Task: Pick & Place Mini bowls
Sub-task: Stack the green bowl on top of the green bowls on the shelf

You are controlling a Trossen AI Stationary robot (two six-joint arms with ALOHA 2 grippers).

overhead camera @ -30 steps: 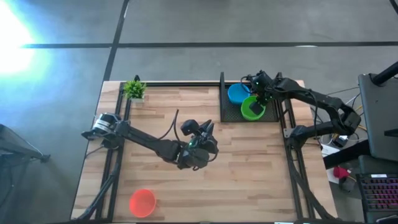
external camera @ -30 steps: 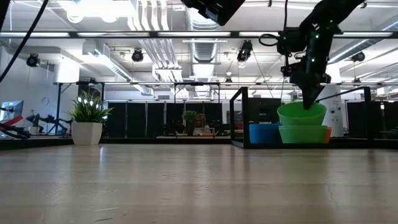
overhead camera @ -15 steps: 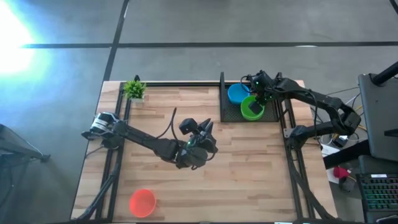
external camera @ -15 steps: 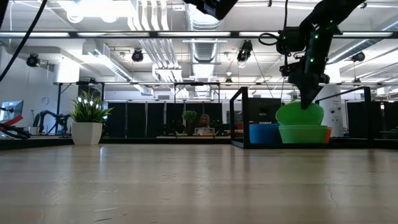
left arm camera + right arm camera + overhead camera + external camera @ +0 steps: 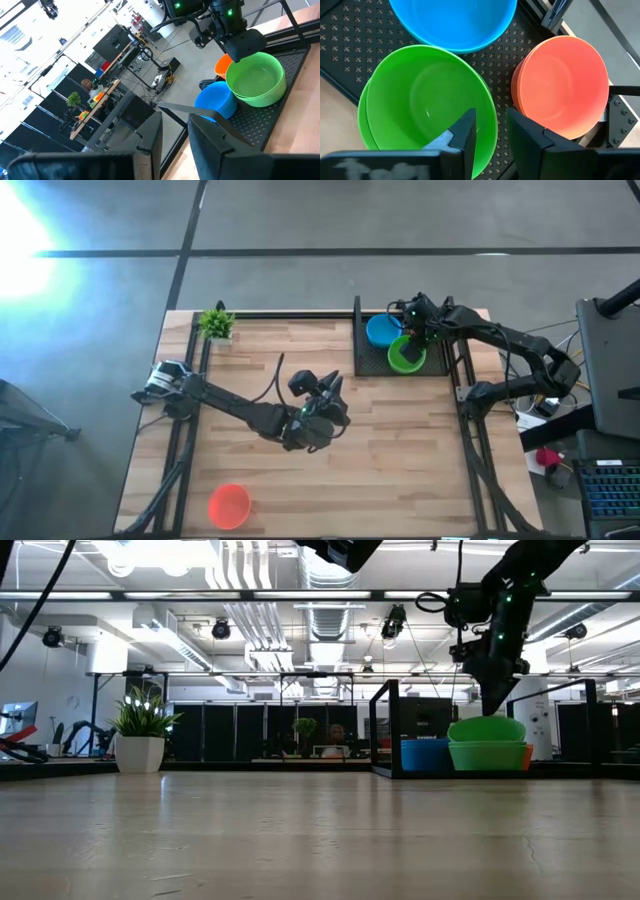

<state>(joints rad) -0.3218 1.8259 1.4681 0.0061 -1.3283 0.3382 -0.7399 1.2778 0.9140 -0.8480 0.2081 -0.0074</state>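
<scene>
Since a second ago the top green bowl [image 5: 487, 729] has dropped from a tilted, lifted spot under the right gripper [image 5: 493, 700] and now sits still tilted and not fully nested in the green stack [image 5: 405, 355], so much of it shows above the lower green bowl in the low view. That gripper has let go: its fingers [image 5: 465, 131] are spread a little with the stack's rim between them, on the side toward the orange stack.

Working outward from there, the green stack [image 5: 427, 102] sits on the black perforated tray [image 5: 372, 365] at the table's far right corner. A blue bowl [image 5: 452, 22] is just beside it toward the far edge, and an orange stack [image 5: 562, 82] is just beside it on the other side, mostly hidden under the arm in the high view. The left wrist view shows the same three: green [image 5: 255, 80], blue [image 5: 216, 102] and orange [image 5: 223, 65] close together, with the right gripper [image 5: 240, 44] right over the green one.

Right arm reaches in from the table's right edge, bent at the elbow, wrist pointing down at the tray.

Left gripper [image 5: 325, 412] hovers over mid-table, holding nothing, fingers [image 5: 150, 135] slightly apart, arm stretched out from the left edge. One lone orange bowl [image 5: 229, 505] sits well apart near the front left. A small plant [image 5: 216, 323] stands at the far left corner.
</scene>
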